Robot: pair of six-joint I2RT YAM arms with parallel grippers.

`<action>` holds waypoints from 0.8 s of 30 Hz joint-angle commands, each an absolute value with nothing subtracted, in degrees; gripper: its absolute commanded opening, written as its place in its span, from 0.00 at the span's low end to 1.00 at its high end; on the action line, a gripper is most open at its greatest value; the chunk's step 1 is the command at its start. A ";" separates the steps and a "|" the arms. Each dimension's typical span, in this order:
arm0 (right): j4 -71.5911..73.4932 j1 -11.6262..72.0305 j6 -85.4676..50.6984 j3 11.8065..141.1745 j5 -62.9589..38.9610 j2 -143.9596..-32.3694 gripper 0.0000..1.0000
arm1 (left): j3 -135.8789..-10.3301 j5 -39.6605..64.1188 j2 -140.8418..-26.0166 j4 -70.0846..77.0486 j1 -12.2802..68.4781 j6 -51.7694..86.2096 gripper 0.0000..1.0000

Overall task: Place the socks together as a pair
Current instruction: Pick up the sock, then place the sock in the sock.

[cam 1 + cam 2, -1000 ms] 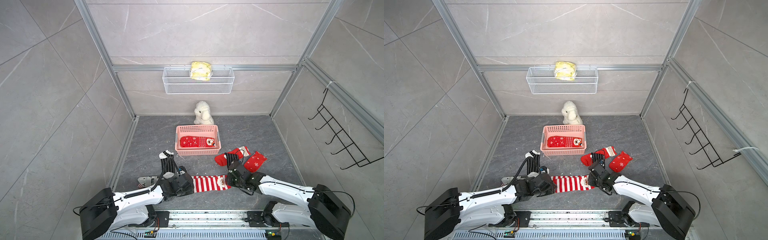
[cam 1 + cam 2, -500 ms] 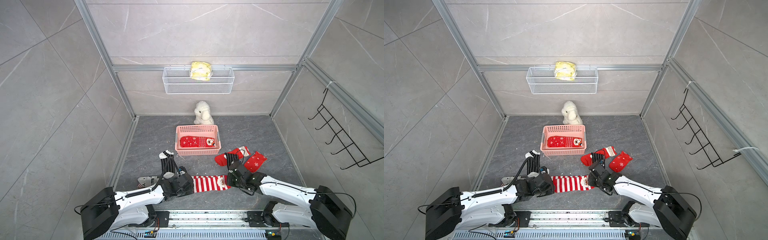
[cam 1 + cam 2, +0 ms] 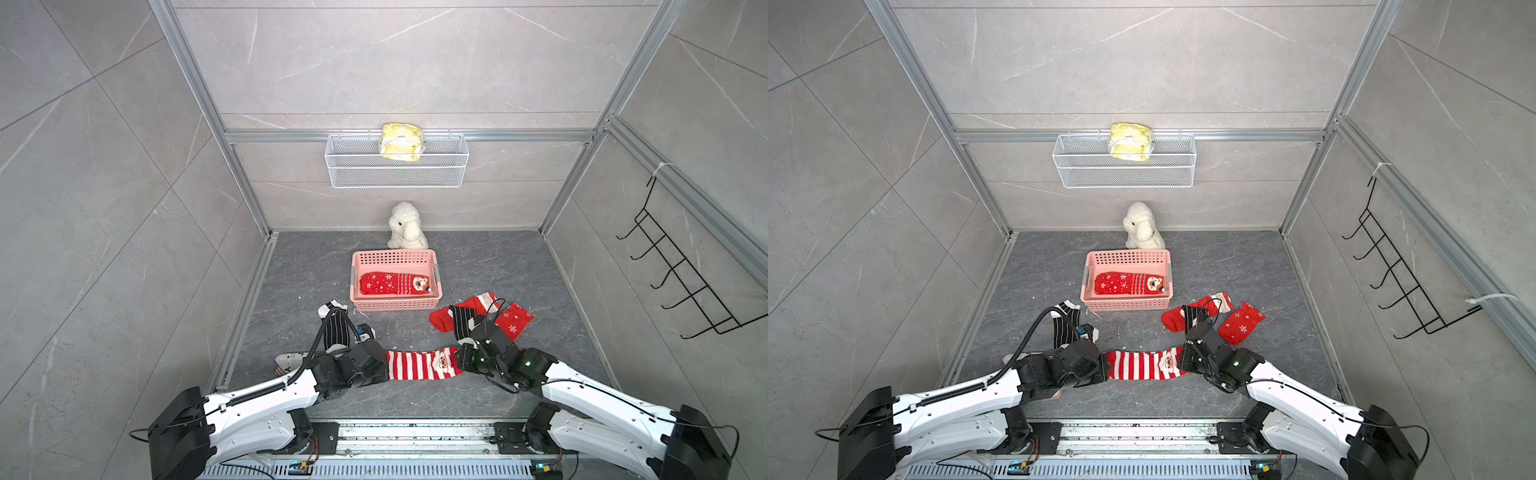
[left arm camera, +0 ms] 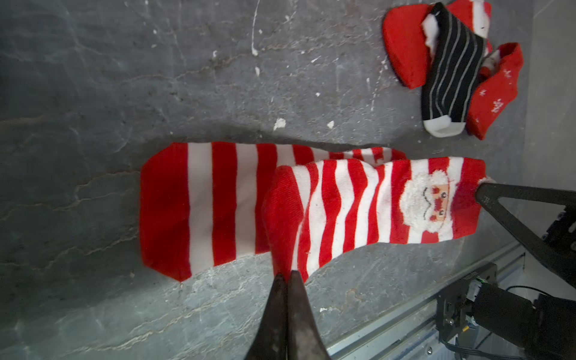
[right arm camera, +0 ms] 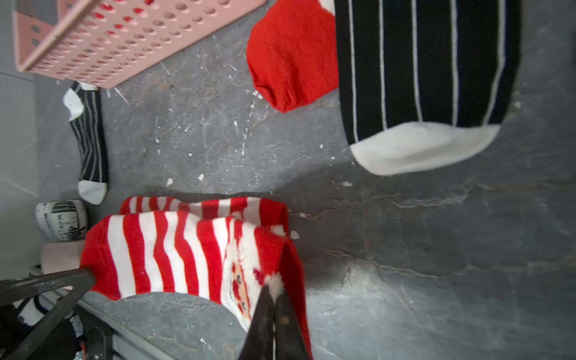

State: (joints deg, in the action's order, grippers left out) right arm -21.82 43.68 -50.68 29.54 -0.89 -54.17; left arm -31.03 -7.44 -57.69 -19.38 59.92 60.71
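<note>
1. You've got the Santa striped sock (image 3: 419, 365) stretched between both arms at the front of the floor (image 3: 498, 266), close to the rail.
2. Left gripper (image 4: 286, 277): fingers pressed together, pinching the sock's red toe. Right gripper (image 5: 272, 293): fingers also closed, nipping the cuff end by the Santa face.
3. Both top views give you only one striped sock. The wrist views show a second striped sock (image 4: 202, 205) flat on the floor, partly under the held one and sticking out past its toe.
4. The pinches show only in the wrist views. From above, the gripper bodies hide the fingertips.
5. Left black sock (image 3: 334, 328): thin white stripes, beside the left arm, just in front of the pink basket (image 3: 395, 253). The right wrist view catches it; the left wrist view doesn't.
6. Right black sock (image 4: 452, 71) lies across a plain red sock (image 4: 402, 46), with a snowflake sock (image 4: 495, 93) touching it. The left wrist view shows the overlap cleanly. In the top views the right arm covers part.
7. Basket sock (image 3: 395, 284): red with snowflakes and a face, flat inside the pink basket. You see it whole in the top views only.
8. Also top views only: the plush toy (image 3: 405, 226) sits behind the basket at the back wall. The wire shelf (image 3: 395, 174) above holds a yellow packet (image 3: 401, 141).
</note>
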 commanded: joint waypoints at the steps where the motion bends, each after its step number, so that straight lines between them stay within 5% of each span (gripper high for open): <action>1: -25.47 44.70 -51.64 32.57 -1.65 -51.38 0.00 | -34.29 -9.15 -54.61 -24.85 60.21 56.52 0.00; 13: -21.13 51.12 -52.60 36.43 3.24 -56.68 0.00 | -35.44 -20.70 -48.56 -35.41 60.16 54.31 0.00; 24: -13.24 51.92 -51.91 34.28 4.82 -65.79 0.00 | -35.17 -23.20 -55.81 -32.58 60.13 53.17 0.00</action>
State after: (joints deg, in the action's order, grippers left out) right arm -15.46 51.59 -51.90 35.03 2.66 -64.84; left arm -34.33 -21.56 -54.85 -33.78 59.92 54.96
